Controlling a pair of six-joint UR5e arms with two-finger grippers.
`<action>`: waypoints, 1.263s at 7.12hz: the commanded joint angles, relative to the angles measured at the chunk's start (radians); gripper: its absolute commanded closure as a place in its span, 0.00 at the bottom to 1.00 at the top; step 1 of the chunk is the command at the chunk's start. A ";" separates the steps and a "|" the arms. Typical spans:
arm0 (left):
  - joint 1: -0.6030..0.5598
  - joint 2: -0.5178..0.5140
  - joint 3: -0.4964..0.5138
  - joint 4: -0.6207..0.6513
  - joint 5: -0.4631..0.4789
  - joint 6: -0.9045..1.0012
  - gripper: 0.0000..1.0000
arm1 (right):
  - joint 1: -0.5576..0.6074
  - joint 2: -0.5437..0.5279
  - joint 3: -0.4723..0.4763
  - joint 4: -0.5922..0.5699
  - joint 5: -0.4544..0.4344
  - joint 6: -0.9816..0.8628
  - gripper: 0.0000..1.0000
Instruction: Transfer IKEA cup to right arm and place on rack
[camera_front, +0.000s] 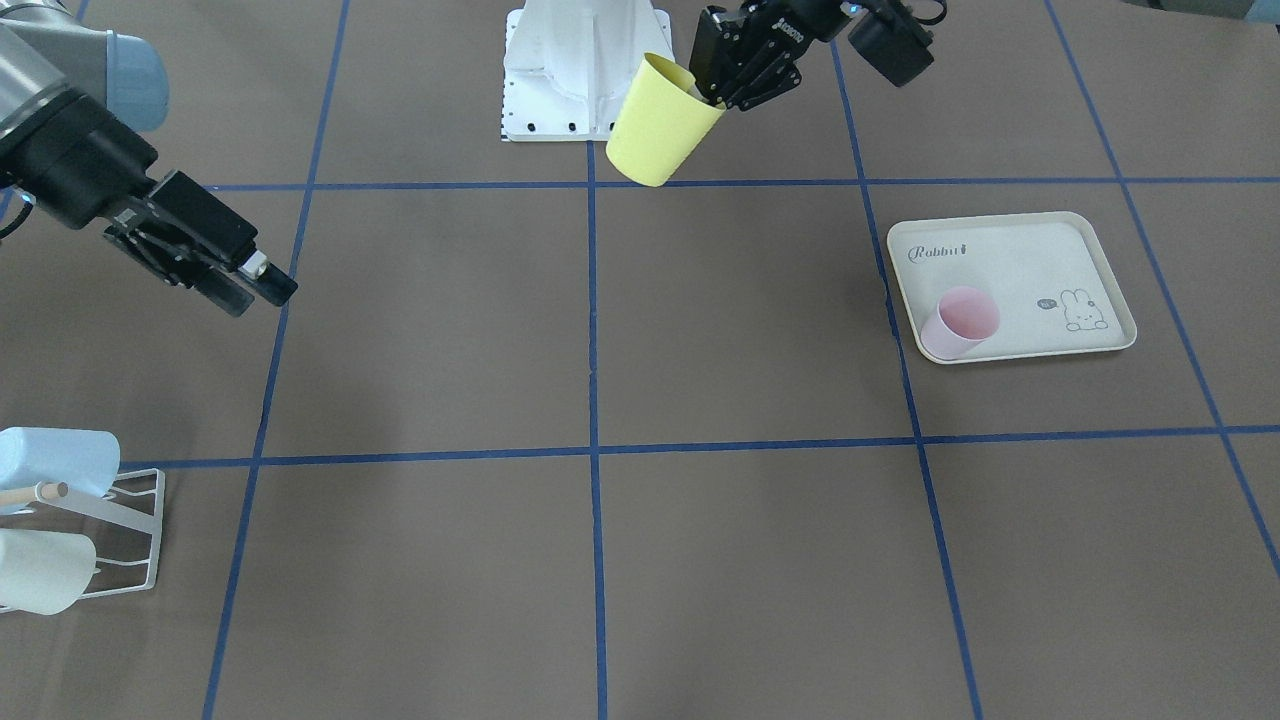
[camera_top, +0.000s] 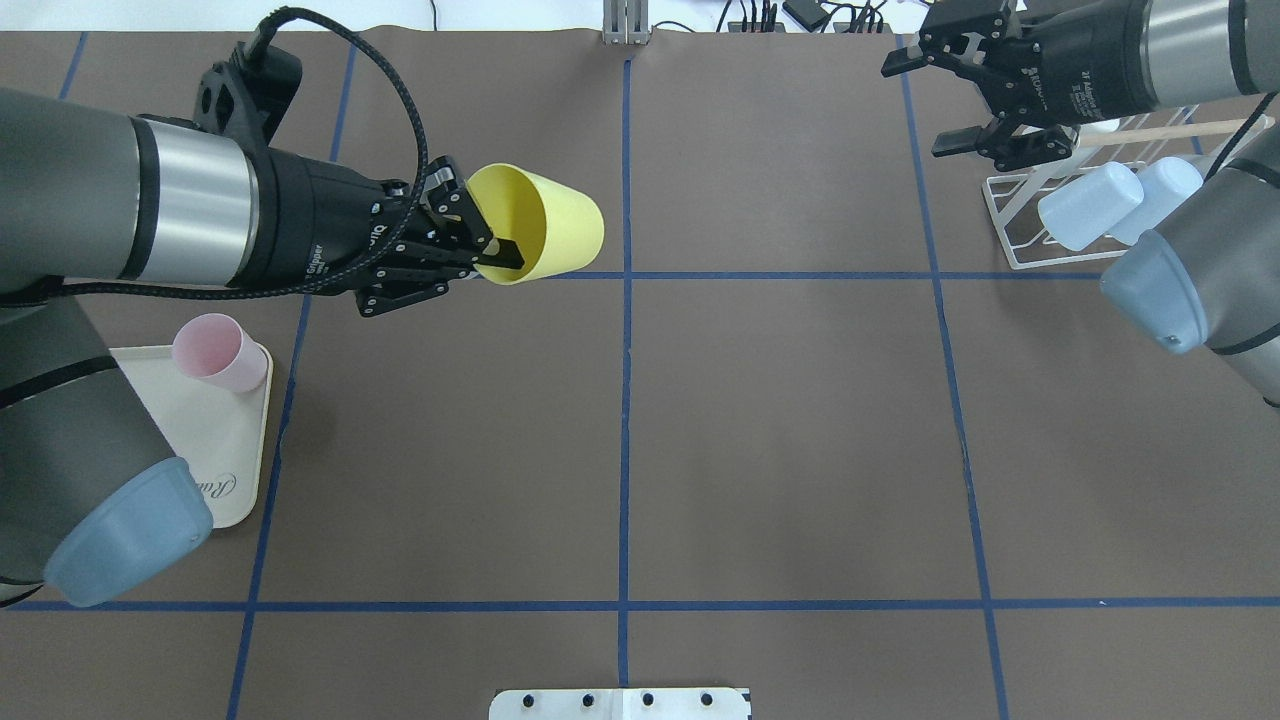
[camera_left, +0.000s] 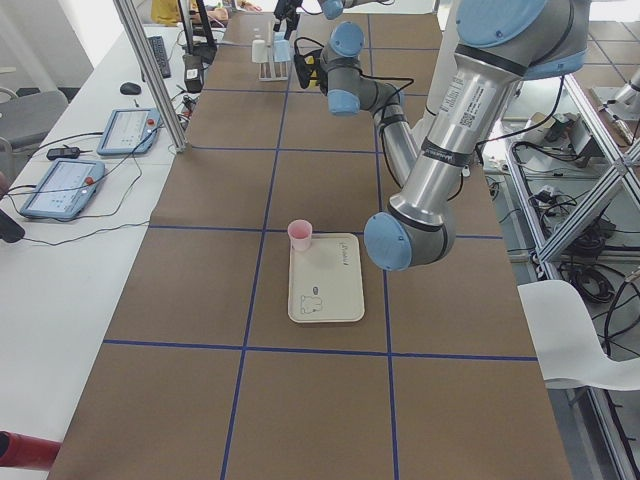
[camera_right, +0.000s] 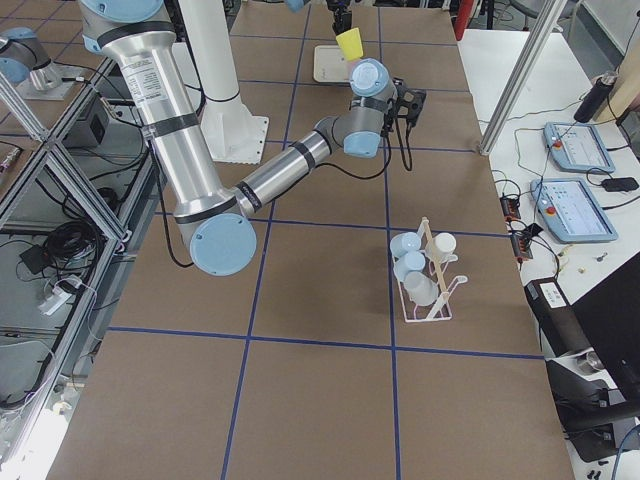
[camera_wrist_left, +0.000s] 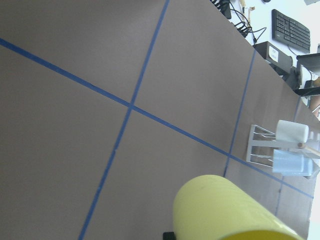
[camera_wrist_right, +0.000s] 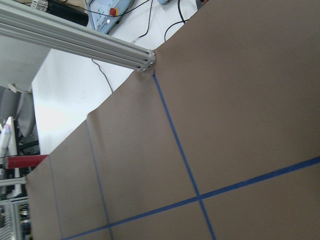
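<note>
My left gripper (camera_top: 487, 252) holds the yellow IKEA cup (camera_top: 545, 225) in the air above the left half of the table. It is shut on the cup's wall, one finger inside the mouth and one outside. The cup (camera_front: 660, 125) lies tilted, and it fills the bottom of the left wrist view (camera_wrist_left: 225, 210). The white wire rack (camera_top: 1010, 215) with its wooden dowel stands at the far right, and shows again in the front view (camera_front: 130, 530). My right gripper (camera_top: 932, 105) hangs open and empty just left of the rack, well apart from the cup.
Pale blue and white cups (camera_top: 1090, 205) hang on the rack. A pink cup (camera_top: 215, 352) stands on the far edge of the cream rabbit-print tray (camera_top: 220, 440) at the left. Blue tape lines grid the brown table.
</note>
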 joint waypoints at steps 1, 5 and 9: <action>0.011 -0.013 0.138 -0.446 0.128 -0.337 1.00 | -0.038 0.024 0.000 0.199 -0.017 0.222 0.00; 0.093 -0.054 0.416 -1.098 0.345 -0.574 1.00 | -0.124 0.116 0.119 0.211 -0.067 0.415 0.00; 0.118 -0.114 0.526 -1.324 0.344 -0.773 1.00 | -0.228 0.186 0.109 0.294 -0.208 0.549 0.01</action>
